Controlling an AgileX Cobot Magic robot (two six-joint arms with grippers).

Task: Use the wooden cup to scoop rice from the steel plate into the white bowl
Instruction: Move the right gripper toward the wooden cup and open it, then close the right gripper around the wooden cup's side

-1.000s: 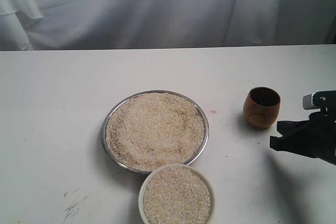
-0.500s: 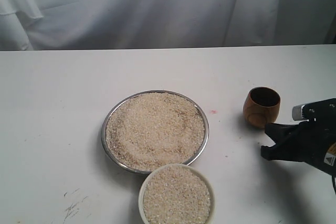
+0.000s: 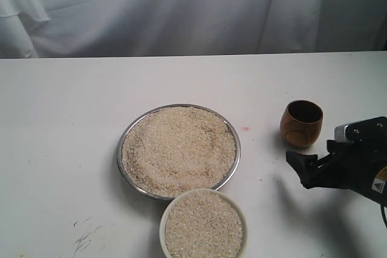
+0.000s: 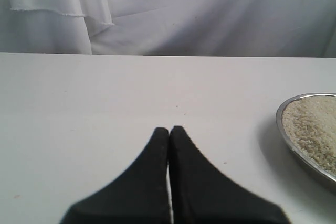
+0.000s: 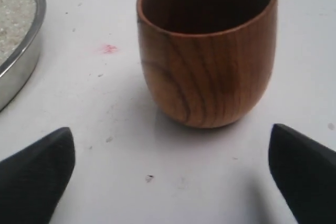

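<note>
The steel plate [image 3: 120, 149] lies mid-table, heaped with rice [image 3: 178, 149]. Just in front of it stands the white bowl [image 3: 203, 191], also full of rice. The wooden cup [image 3: 301, 123] is upright and empty, to the plate's right. My right gripper [image 3: 300, 171] hovers low over the table just in front of the cup, open. In the right wrist view the cup [image 5: 207, 51] stands just beyond the wide-apart fingers of that gripper [image 5: 170, 135], untouched, with the plate's rim [image 5: 26, 61] off to one side. My left gripper [image 4: 169, 129] is shut and empty over bare table beside the plate [image 4: 284, 129]. It is outside the exterior view.
The white table [image 3: 60, 119] ends at a white cloth backdrop [image 3: 181, 10]. A small pink mark [image 3: 245, 129] lies between plate and cup. Dark scuffs [image 3: 81, 240] mark the table's front left.
My right gripper has slid leftward from the right edge, ending in front of the cup. Cup, plate and bowl have not moved.
</note>
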